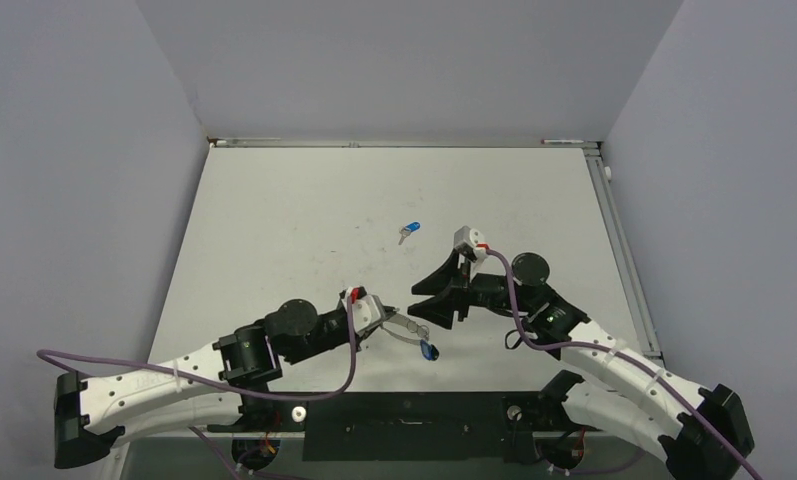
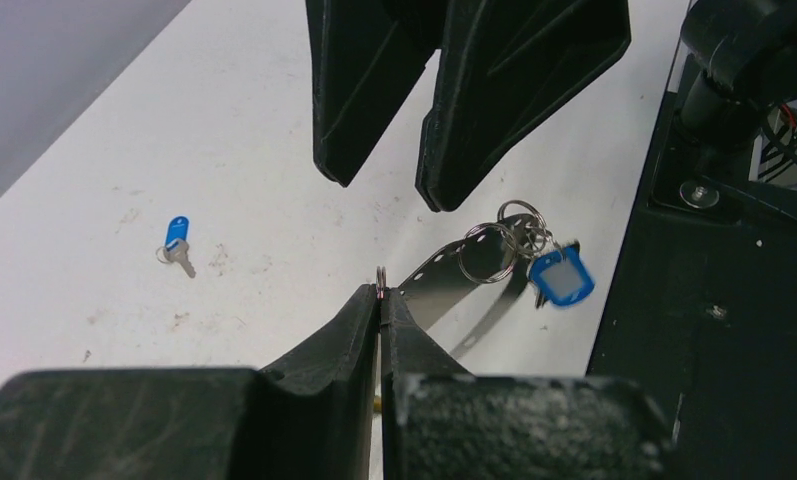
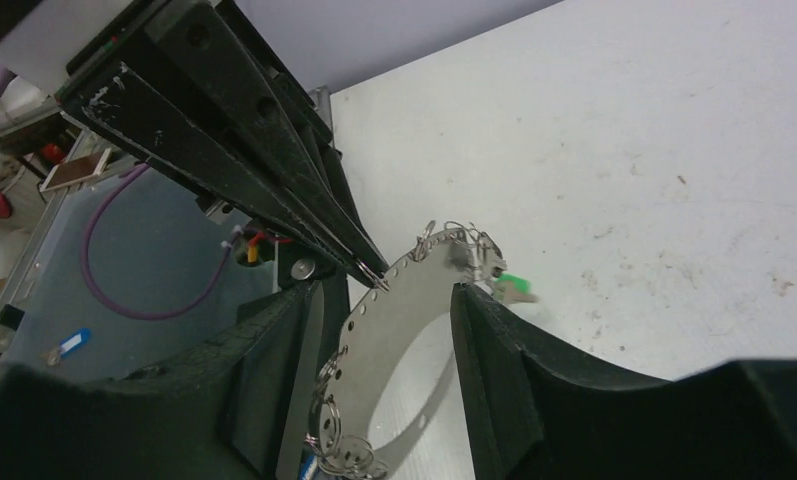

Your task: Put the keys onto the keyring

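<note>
Silver keyring (punched with holes); blue-headed key; white, speckled table.

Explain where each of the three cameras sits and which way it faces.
Top external: high behind the robot, facing down on the table; left arm and right arm show.
Left wrist: on the left arm, facing along its shut left tool toward the right tool.
Right wrist: on the right arm, facing the left tool; its open fingers straddle the keyring.
Shared: top and left wrist both show the loose blue key.
</note>
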You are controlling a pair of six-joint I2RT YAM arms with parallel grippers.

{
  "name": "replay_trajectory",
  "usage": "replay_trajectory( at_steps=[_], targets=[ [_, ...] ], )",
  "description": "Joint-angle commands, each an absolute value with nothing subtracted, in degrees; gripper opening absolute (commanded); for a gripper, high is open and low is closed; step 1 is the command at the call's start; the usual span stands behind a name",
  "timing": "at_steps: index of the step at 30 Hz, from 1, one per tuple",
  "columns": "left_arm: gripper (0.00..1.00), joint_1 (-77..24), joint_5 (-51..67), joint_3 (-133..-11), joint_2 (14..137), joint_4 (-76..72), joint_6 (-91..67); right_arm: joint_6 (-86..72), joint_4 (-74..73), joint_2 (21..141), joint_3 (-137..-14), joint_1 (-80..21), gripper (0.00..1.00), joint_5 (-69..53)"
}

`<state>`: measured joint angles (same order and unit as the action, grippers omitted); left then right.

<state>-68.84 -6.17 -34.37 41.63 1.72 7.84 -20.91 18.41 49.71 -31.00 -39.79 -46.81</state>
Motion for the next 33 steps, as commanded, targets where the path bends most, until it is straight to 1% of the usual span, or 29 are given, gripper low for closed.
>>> replay_trajectory(
  at_steps=[1, 5, 12, 16, 19, 24, 33],
  targets=[
    [0.00, -69.2, -5.2, -31.1, 39.5, -7.3, 5.4, -18.8, 22.9, 53.1, -34.2, -42.1, 0.49, -50.4],
    [0.00, -69.2, -4.7, -27.2, 38.7, -10.6, 3.0, -15.5, 20.4, 55.7, -35.1, -44.3, 0.47, -49.1],
    [0.00, -69.2, -4.6, -22.4, 36.3, -14.2, 0.4, -13.3, 20.3, 58.9, -34.5, -44.5, 0.43, -50.7],
    [0.00, -69.2, -4.0, -20.9, 35.2, -14.1, -1.9, -13.1, 20.9, 61.1, -33.9, -44.6, 0.34, -53.2],
    [0.00, -69.2, -3.7, -19.5, 33.9, -15.0, -3.0, -13.0, 21.1, 63.0, -33.8, -45.0, 0.31, -54.8],
    [0.00, -69.3, -3.5, -18.0, 32.5, -16.1, -3.7, -11.4, 19.0, 65.5, -34.8, -45.8, 0.30, -55.0],
    [0.00, -69.3, -3.4, -17.8, 32.6, -16.1, -3.9, -10.9, 18.8, 66.2, -35.0, -46.2, 0.30, -55.5]
  ],
)
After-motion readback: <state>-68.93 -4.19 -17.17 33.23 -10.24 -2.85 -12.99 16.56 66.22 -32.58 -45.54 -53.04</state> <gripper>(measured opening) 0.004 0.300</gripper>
